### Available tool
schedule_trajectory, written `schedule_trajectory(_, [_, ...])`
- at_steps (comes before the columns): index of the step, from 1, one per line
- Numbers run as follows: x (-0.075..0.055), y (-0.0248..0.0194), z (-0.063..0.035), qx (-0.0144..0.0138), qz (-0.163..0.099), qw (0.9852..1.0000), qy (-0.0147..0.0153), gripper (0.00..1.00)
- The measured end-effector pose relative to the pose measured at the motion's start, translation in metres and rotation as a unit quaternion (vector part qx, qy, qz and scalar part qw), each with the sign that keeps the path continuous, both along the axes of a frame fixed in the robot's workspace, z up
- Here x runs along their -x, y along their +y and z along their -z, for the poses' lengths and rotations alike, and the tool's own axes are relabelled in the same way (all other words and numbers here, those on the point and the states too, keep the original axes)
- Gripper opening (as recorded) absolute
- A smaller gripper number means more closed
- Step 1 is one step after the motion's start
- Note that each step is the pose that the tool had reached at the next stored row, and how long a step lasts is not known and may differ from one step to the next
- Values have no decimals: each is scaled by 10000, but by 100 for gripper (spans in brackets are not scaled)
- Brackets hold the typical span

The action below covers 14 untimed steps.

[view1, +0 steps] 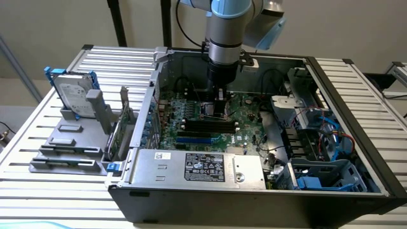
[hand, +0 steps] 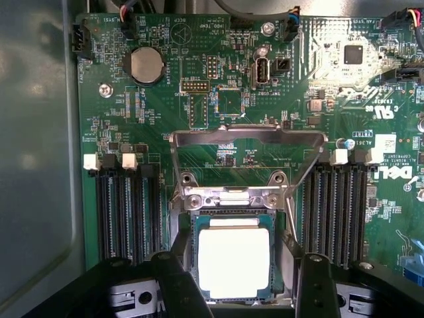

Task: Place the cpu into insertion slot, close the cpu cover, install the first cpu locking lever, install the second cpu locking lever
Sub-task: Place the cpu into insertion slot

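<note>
The tool (hand: 246, 268) is hovering wide open, gripping nothing, straddling the cpu (hand: 234, 262) lying seated in the insertion slot (hand: 232, 197) directly beneath it, while the cpu cover (hand: 248, 134) is standing raised just beyond, both lever steps apparently outstanding.

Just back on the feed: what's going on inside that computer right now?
The arm's gripper hangs inside the open computer case, low over the green motherboard. Its jaws are open and stand either side of the insertion slot, where the cpu lies flat. The cpu cover is swung back over the board, not yet closed.
</note>
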<state>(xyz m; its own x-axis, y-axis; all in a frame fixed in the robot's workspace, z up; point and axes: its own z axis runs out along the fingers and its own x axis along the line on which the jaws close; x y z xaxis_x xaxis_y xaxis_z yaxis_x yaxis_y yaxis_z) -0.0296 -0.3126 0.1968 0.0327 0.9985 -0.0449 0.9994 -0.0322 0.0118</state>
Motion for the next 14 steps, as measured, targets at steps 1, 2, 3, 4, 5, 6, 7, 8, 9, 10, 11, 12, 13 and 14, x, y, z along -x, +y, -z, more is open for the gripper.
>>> schedule_trajectory(1, [0, 0, -16, 0, 0, 10000, 1, 62])
schedule_trajectory(2, [0, 0, -41, -1, 0, 10000, 2, 62])
schedule_trajectory(3, [0, 0, -71, -2, 1, 10000, 2, 62])
schedule_trajectory(4, [2, 0, -100, -2, 0, 10000, 3, 62])
schedule_trajectory(5, [8, 0, -126, -5, 0, 10000, 3, 62])
schedule_trajectory(6, [20, 0, -152, -5, 0, 10000, 3, 62])
schedule_trajectory(7, [41, 0, -174, -6, 0, 10000, 3, 62])
schedule_trajectory(8, [70, 0, -195, -8, 0, 10000, 3, 62])
schedule_trajectory(9, [103, 0, -212, -10, 0, 10000, 3, 60])
schedule_trajectory(10, [146, 0, -231, -12, 0, 10000, 3, 53])
schedule_trajectory(11, [188, 0, -244, -16, 0, 10000, 3, 47])
schedule_trajectory(12, [234, 0, -257, -19, 0, 10000, 3, 47])
schedule_trajectory(13, [277, -1, -266, -22, 0, 10000, 2, 42])
schedule_trajectory(14, [323, -2, -276, -25, 0, 10000, 2, 36])
